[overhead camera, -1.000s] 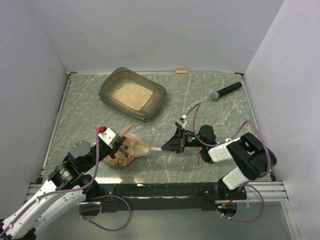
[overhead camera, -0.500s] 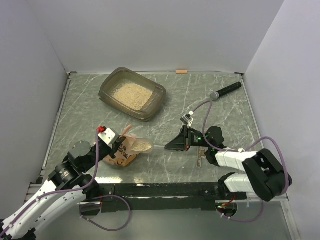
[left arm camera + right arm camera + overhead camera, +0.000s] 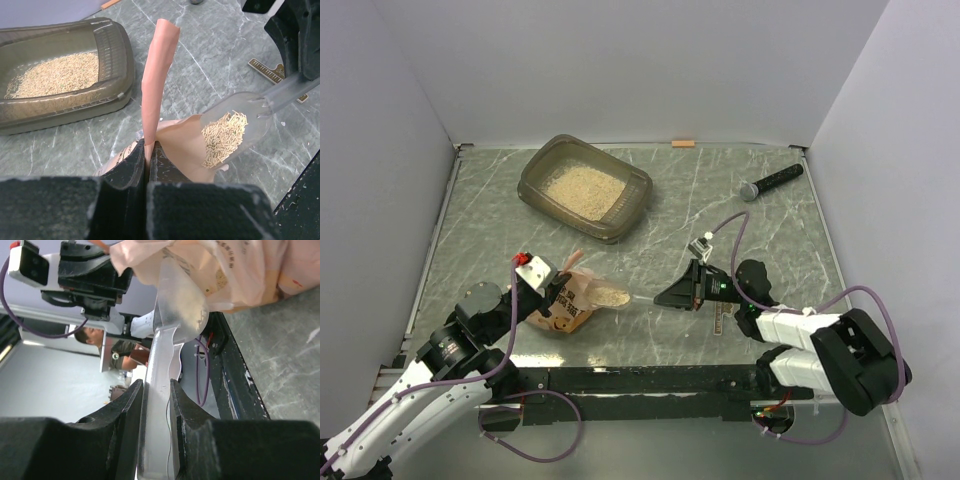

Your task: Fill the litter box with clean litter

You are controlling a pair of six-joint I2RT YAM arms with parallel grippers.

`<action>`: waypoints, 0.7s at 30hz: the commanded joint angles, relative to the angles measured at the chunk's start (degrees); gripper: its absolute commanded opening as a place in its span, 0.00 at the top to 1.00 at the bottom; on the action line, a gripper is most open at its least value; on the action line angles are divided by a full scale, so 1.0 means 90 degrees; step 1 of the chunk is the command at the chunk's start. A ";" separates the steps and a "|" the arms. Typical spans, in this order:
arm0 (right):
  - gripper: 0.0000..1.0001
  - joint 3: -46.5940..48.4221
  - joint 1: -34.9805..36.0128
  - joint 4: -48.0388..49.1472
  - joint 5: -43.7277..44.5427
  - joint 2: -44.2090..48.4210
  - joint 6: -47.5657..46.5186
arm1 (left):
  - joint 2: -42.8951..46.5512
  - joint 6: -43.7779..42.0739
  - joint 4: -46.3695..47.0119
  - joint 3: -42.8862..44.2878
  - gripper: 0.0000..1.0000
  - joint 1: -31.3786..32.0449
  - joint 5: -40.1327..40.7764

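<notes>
— What is changed against a second ago?

— The right hand is drawn back a little toward the right edge of the bench. With it, the bowl of the clear scoop is brought into view at the mouth of the pouch. A heap of clean litter is now carried in the bowl.

— How are the hands engaged?

— The scoop's flat handle is clamped between the fingers of the right hand. The left hand is clenched on the pouch's upright orange-pink top strip, so the pouch is kept propped with its mouth open. That grip is unchanged over the second.

— Where is everything placed?

— The pouch is held close to the near edge of the bench, left of the middle. The litter box is set well apart from it, toward the far left corner, and a layer of granules is already spread across its floor.

— What is meant for the task?

— A fresh load is judged to be collected and the scoop to be on its way out of the pouch. The carry to the box and the tipping are not yet done. Since the bowl is shallow, a level carry is called for, or granules may be lost onto the bench.
</notes>
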State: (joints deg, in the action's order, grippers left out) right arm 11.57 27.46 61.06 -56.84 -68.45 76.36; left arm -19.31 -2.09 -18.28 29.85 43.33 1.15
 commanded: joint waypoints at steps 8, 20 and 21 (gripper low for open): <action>1.00 -0.0465 -0.0287 0.1359 0.0339 -0.0169 0.0822 | 0.0124 0.0164 0.0518 0.0043 0.99 0.0019 -0.0157; 1.00 -0.0252 -0.0561 0.0405 0.0817 0.0806 0.1204 | 0.0124 0.0173 0.0489 0.0063 0.99 0.0019 -0.0147; 1.00 -0.0183 -0.0600 0.0210 0.0914 0.0914 0.1126 | 0.0124 0.0173 0.0489 0.0063 0.99 0.0010 -0.0147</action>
State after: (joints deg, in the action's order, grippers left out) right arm 6.59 23.29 65.41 -51.75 -64.99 86.30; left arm -18.83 -2.09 -18.33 29.85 43.33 1.30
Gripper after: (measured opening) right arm 0.317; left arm 0.044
